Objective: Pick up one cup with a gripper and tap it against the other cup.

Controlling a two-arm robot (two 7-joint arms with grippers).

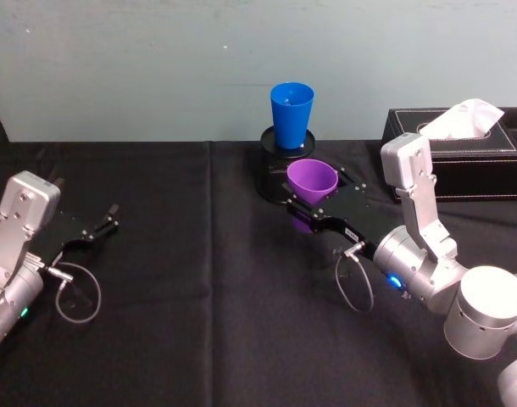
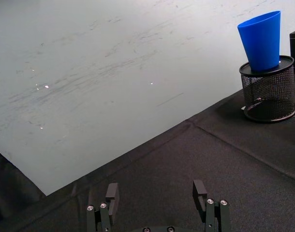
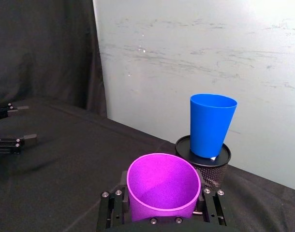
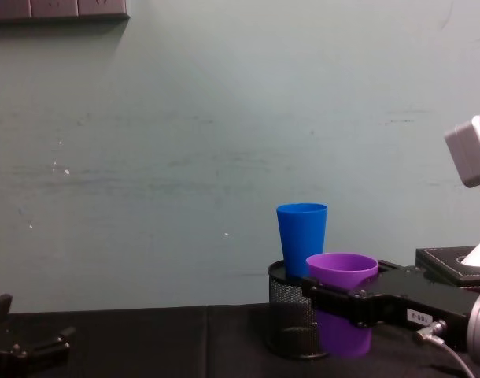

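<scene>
Nearest us, by the near right corner of the bench [image 1: 199, 322], sit the right arm's silver-grey joints. Its black link reaches forward toward the middle of the bench. At the tip of that link, the right end effector [image 1: 316, 206] has its fingers pressed on the middle to upper wall of the purple cup [image 1: 312, 180]. The cup is upright with its mouth open to the ceiling. We cannot tell whether its base is clear of the cloth.

Near the left edge, well apart from both cups, the left end effector [image 1: 104, 222] rests idle with its fingers spread.

Just beyond the purple cup, toward the far edge, the black mesh pen holder [image 2: 269, 92] stands with the blue cup [image 1: 291, 114] upright on its top. From the chest, the purple rim reaches about level with the blue cup's lower half. From the right wrist, a gap shows between the two.

We judge that the blue cup lies ahead of the right end effector, to the right of where it points, and somewhat higher. Both cups' long axes are vertical, so a short push toward the blue cup, perhaps with a slight lift, should make the tap. The blue cup's perch looks tippable.

Behind, a tissue box [image 1: 479, 144] sits at the far right corner.
</scene>
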